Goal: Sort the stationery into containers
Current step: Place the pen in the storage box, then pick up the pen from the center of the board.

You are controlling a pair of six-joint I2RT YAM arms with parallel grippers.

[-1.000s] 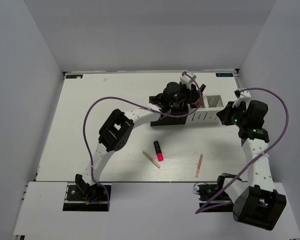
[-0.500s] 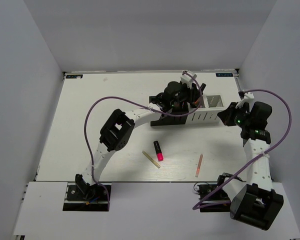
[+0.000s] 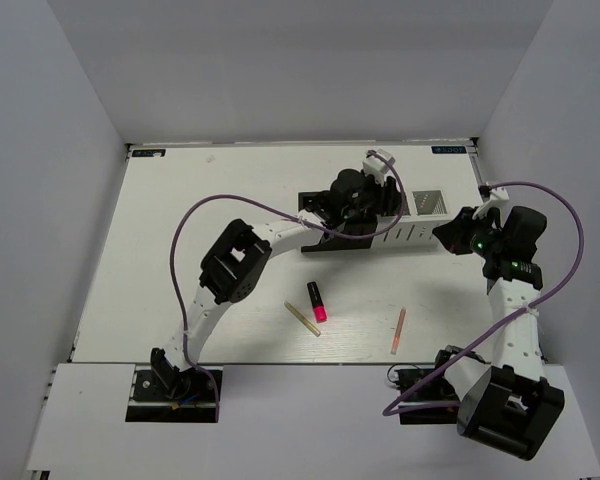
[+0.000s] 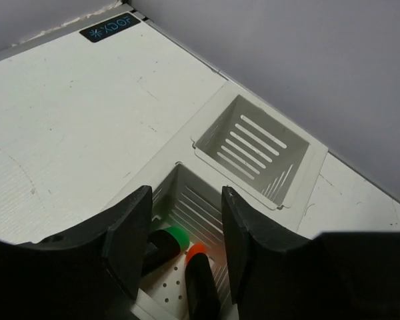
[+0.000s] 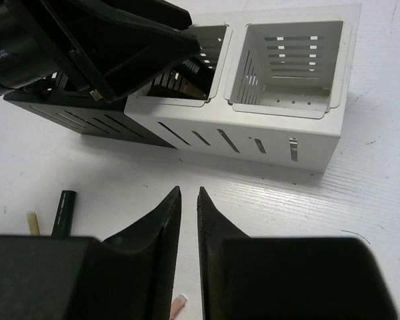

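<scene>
The left gripper (image 4: 185,203) hangs open and empty above a white slotted cup (image 4: 203,215) holding a green-capped highlighter (image 4: 176,235) and an orange-capped highlighter (image 4: 199,253). The right gripper (image 5: 189,195), barely parted, grips nothing.

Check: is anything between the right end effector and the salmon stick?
Nothing visible. The right end effector sits beside the white containers. Only bare table separates it from the salmon stick, which lies alone toward the near edge.
</scene>
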